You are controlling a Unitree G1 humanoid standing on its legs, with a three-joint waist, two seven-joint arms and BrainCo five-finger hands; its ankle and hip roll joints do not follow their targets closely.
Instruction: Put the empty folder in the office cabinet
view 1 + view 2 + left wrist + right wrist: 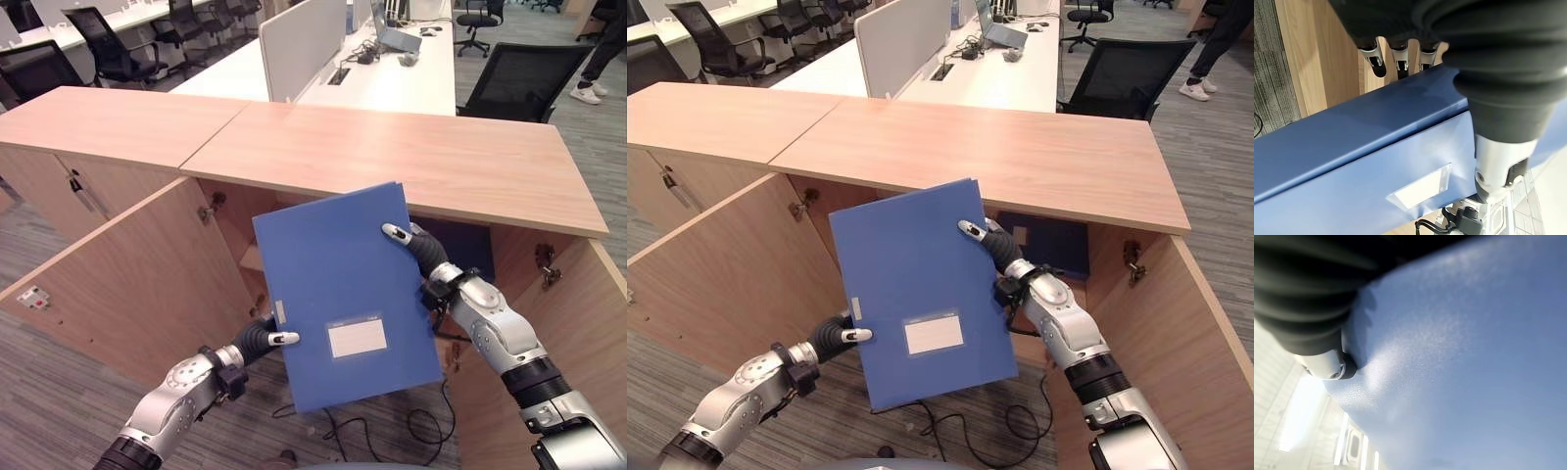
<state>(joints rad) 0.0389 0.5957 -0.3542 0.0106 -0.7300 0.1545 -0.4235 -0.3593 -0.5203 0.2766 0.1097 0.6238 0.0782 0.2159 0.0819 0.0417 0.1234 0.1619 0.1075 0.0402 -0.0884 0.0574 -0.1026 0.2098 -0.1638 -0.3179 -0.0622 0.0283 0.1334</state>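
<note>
Here, folder point(343, 294) pinched at right edge by right hand point(423, 253), left hand open around left edge, before open cabinet point(392, 157)

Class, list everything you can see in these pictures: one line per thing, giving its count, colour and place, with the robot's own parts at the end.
folder: one, blue with a white label, held up in front of the open cabinet.
cabinet: one, light wood, both doors swung open, something dark blue inside.
neighbouring cabinet: one, light wood, to the left, closed.
desk: white, behind the cabinets, with a white divider screen and a laptop.
office chairs: several, black, around the desks.
person: one, dark trousers, white shoes, far right.
left hand: open around the folder's lower left edge.
right hand: gripping the folder's right edge.
</note>
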